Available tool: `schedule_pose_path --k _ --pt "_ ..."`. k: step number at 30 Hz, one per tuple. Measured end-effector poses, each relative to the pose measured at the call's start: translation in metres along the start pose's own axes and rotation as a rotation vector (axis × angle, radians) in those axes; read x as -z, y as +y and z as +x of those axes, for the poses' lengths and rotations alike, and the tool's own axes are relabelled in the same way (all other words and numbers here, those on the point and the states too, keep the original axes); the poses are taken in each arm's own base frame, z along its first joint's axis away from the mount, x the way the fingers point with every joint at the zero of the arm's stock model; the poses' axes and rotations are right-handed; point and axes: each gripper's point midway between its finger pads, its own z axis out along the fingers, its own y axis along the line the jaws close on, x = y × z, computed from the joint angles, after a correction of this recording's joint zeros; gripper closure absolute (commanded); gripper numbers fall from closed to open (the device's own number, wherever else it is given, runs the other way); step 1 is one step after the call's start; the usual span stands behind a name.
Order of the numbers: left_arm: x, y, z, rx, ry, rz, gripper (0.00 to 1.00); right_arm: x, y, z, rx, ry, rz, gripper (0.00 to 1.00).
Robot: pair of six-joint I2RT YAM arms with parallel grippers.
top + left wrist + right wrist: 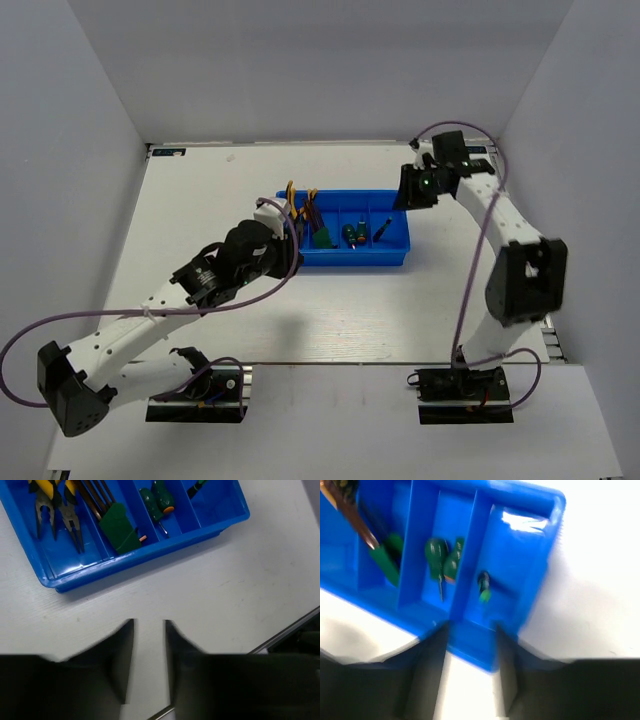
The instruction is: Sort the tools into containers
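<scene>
All 6 tools point(120, 527) are lodged across the 4 compartments of the blue tray point(150, 555); sorting is judged done; left gripper point(149, 625) and right gripper point(471, 627) are parted, empty.

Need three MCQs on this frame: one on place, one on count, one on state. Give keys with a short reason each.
1. Where do the pliers lie?
A. the blue tray, end compartment
B. outside the tray
C. a middle compartment

2. How many stubby green screwdrivers share one compartment?
A. one
B. two
C. four

3. The left gripper is:
A. empty, jaws apart
B. shut on a plier
C. shut on a screwdriver

Keys:
1 A: both pliers lie in the end compartment.
2 B: two green handles lie side by side.
3 A: bare table shows between its jaws.
</scene>
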Motion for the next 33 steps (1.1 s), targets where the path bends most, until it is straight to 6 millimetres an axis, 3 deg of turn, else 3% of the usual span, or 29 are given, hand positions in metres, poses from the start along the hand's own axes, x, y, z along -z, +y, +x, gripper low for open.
schedule_pose_path --k 2,3,5,6,8,11,13,15,16,17,18,19,20,21,22,24,28,33 --pt "-0.001 0.001 -0.002 -0.007 -0.005 -0.006 0.79 0.026 0.002 0.015 0.048 -0.059 0.028 0.42" --pt "-0.003 0.001 -0.003 -0.011 -0.006 -0.010 0.70 0.040 0.004 0.025 0.064 -0.084 0.046 0.39" --pt "-0.009 0.002 -0.004 -0.018 0.001 -0.020 0.46 0.066 0.006 0.039 0.101 -0.154 0.076 0.39" --pt "-0.012 0.003 -0.003 -0.024 0.008 -0.023 0.25 0.075 0.006 0.045 0.116 -0.179 0.087 0.39" --pt "-0.018 0.002 0.001 -0.027 0.027 -0.025 0.21 0.085 0.006 0.049 0.135 -0.216 0.108 0.38" --pt "-0.022 0.002 0.005 -0.023 0.042 -0.026 0.20 0.083 0.002 0.047 0.135 -0.212 0.123 0.38" --pt "-0.022 0.002 0.004 -0.023 0.041 -0.023 0.26 0.076 -0.001 0.048 0.127 -0.192 0.127 0.36" --pt "-0.021 0.002 0.003 -0.020 0.036 -0.024 0.39 0.074 -0.002 0.050 0.124 -0.183 0.127 0.34" --pt "-0.020 0.002 0.002 -0.018 0.032 -0.025 0.67 0.075 -0.002 0.050 0.124 -0.187 0.128 0.32" --pt "-0.019 0.002 0.001 -0.013 0.026 -0.026 0.80 0.077 -0.002 0.050 0.124 -0.195 0.129 0.26" --pt "-0.017 0.002 -0.001 -0.014 0.019 -0.029 0.89 0.080 -0.001 0.051 0.125 -0.210 0.130 0.16" --pt "-0.015 0.002 -0.003 -0.014 0.011 -0.029 0.94 0.083 -0.001 0.054 0.123 -0.218 0.135 0.12" --pt "-0.014 0.002 -0.006 -0.014 0.003 -0.031 0.91 0.086 -0.001 0.057 0.120 -0.225 0.142 0.10" --pt "-0.012 0.002 -0.010 -0.013 -0.008 -0.033 0.79 0.089 -0.002 0.060 0.119 -0.233 0.150 0.10" --pt "-0.012 0.001 -0.014 -0.017 -0.017 -0.034 0.32 0.094 -0.002 0.064 0.117 -0.239 0.161 0.10" --pt "-0.010 -0.001 -0.020 -0.016 -0.032 -0.030 0.01 0.102 -0.004 0.068 0.117 -0.262 0.182 0.10" --pt "-0.013 -0.002 -0.019 -0.004 -0.029 -0.030 0.00 0.116 -0.004 0.087 0.137 -0.317 0.196 0.10" --pt "-0.020 0.000 -0.012 -0.009 -0.002 -0.041 0.00 0.111 -0.003 0.128 0.146 -0.310 0.157 0.10"
